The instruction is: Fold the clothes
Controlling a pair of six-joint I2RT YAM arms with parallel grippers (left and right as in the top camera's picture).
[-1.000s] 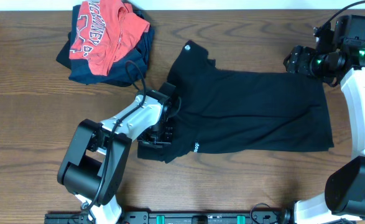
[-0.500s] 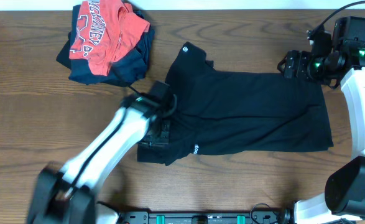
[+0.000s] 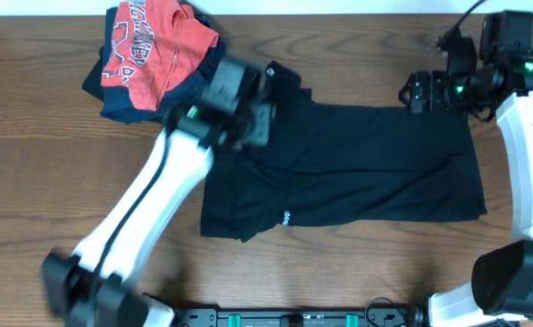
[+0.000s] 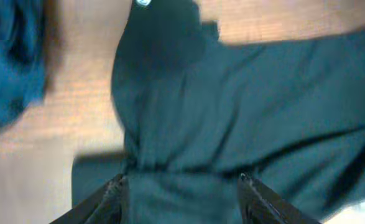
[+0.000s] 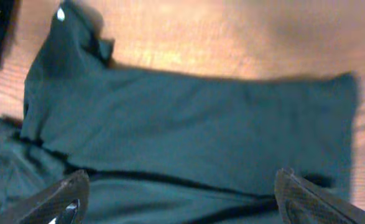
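Over in the far left corner, a red shirt with white lettering [image 3: 152, 45] is lying crumpled on top of a dark navy garment [image 3: 112, 100], the two making one loose heap. Navy cloth is spilling out from under the red on the near side. The brown wooden table [image 3: 30, 182] is carrying it all, grain running left to right.

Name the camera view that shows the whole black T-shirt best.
Overhead: the black T-shirt lies spread out, all edges in frame, only one end partly under the left arm. Left wrist gives a blurred close patch; right wrist shows most of it, lower edge cut off.
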